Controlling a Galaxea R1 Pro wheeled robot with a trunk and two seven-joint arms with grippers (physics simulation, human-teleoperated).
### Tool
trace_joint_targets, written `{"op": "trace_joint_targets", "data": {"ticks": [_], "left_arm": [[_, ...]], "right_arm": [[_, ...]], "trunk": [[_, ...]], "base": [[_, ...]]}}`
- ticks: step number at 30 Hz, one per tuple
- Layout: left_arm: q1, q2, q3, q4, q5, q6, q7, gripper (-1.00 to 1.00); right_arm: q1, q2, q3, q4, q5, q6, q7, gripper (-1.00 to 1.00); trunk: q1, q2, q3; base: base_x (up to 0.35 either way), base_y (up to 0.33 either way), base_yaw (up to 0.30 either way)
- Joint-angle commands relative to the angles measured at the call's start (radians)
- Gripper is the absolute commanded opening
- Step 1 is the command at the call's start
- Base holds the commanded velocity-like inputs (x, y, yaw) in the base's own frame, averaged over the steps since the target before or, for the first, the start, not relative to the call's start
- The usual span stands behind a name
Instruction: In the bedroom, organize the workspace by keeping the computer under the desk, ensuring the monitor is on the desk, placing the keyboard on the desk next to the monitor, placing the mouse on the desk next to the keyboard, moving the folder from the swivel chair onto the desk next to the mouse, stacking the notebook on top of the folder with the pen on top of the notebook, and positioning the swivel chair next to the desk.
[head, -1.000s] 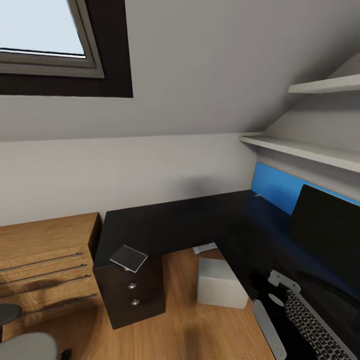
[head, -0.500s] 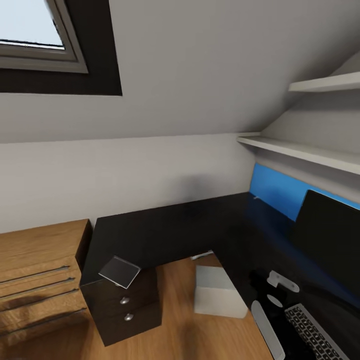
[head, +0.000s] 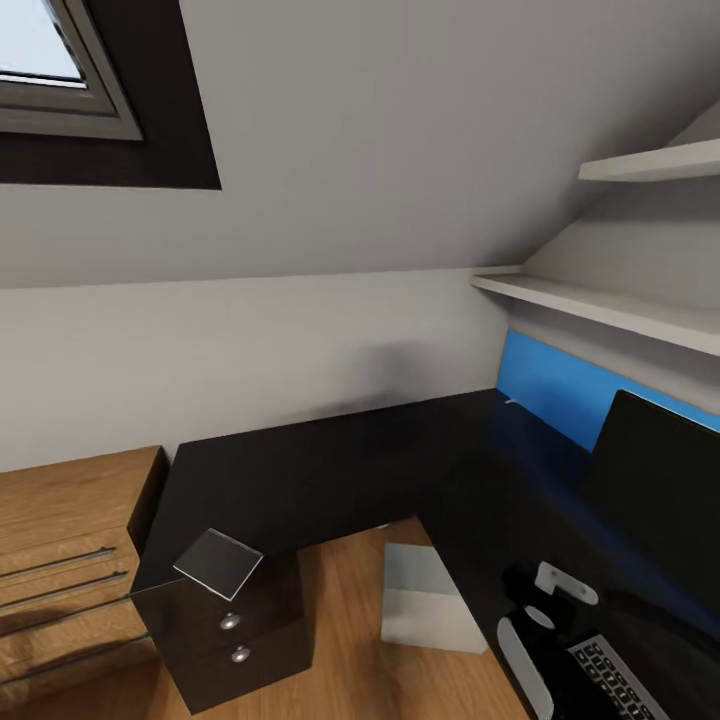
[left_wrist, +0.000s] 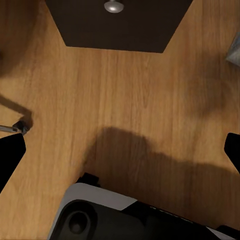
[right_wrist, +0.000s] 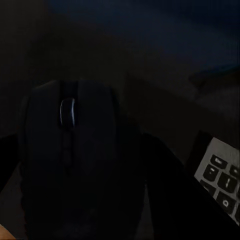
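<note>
Two dark fingertips (right_wrist: 7, 160) of the right gripper (right_wrist: 75, 165) flanked the mouse (right_wrist: 70, 150), apparently clamped on it above the desk (right_wrist: 150, 45); the keyboard (right_wrist: 220, 180) lay just beside. Left gripper (left_wrist: 120, 150) jaws stood apart over wooden floor (left_wrist: 125, 85). Beyond were the notebook (head: 218, 562) on the desk corner above the drawer unit (head: 225, 640), the computer (head: 430, 600) under the desk, and the monitor (head: 655, 480).

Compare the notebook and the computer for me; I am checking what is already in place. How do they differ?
The notebook is a thin flat grey sheet; the computer is a boxy light grey-white tower. The notebook lies on the desk, at the corner above the drawer unit and jutting past its edge; the computer stands on the wooden floor, under the desk's edge. Both are greyish and plain.
</note>
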Motion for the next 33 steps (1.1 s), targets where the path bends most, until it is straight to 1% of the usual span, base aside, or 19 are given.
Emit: {"op": "trace_joint_targets", "data": {"ticks": [1, 5, 9, 13, 17, 18, 27, 29, 33], "left_arm": [[0.0, 0.0, -0.002, -0.003, 0.008, 0.004, 0.007, 1.0], [0.0, 0.0, -0.001, -0.006, 0.009, 0.004, 0.009, 1.0], [0.0, -0.001, 0.001, -0.027, 0.012, 0.004, 0.012, 1.0], [0.0, -0.002, 0.001, -0.035, 0.014, 0.004, 0.012, 1.0], [0.0, -0.003, 0.001, -0.036, 0.015, 0.004, 0.012, 1.0], [0.0, -0.003, 0.0, -0.036, 0.015, 0.004, 0.013, 1.0], [0.0, -0.003, 0.0, -0.037, 0.013, 0.004, 0.015, 1.0], [0.0, -0.003, 0.0, -0.037, 0.014, 0.004, 0.016, 1.0], [0.0, -0.003, 0.0, -0.037, 0.013, 0.004, 0.017, 1.0]], "right_arm": [[-0.013, -0.001, 0.005, 0.03, 0.003, -0.01, -0.009, -1.0], [-0.045, 0.0, 0.005, 0.101, 0.012, -0.026, -0.007, -1.0], [-0.086, -0.002, 0.005, 0.184, 0.014, -0.063, -0.004, -1.0], [-0.122, -0.004, 0.005, 0.253, 0.014, -0.079, 0.032, -1.0], [-0.138, -0.006, 0.005, 0.288, 0.014, -0.085, 0.059, -1.0], [-0.14, -0.01, 0.005, 0.293, 0.014, -0.086, 0.063, -1.0], [-0.156, -0.025, 0.001, 0.326, 0.01, -0.087, 0.07, -1.0], [-0.167, -0.026, -0.001, 0.344, 0.008, -0.087, 0.07, -1.0], [-0.198, -0.038, -0.002, 0.405, -0.003, -0.087, 0.069, -1.0]], "trunk": [[0.001, -0.002, -0.002], [0.001, -0.002, -0.002], [0.001, -0.002, -0.002], [0.001, -0.002, -0.002], [0.016, -0.03, -0.015], [0.02, -0.037, -0.018], [0.054, -0.1, -0.046], [0.062, -0.114, -0.052], [0.077, -0.142, -0.065]], "base": [[0.004, -0.006, 0.0], [0.001, -0.002, 0.0], [0.0, 0.0, 0.0], [0.0, 0.0, 0.0], [0.0, 0.0, 0.0], [0.0, 0.0, 0.0], [0.0, 0.0, 0.0], [0.0, 0.0, 0.0], [0.0, 0.0, 0.0]]}}
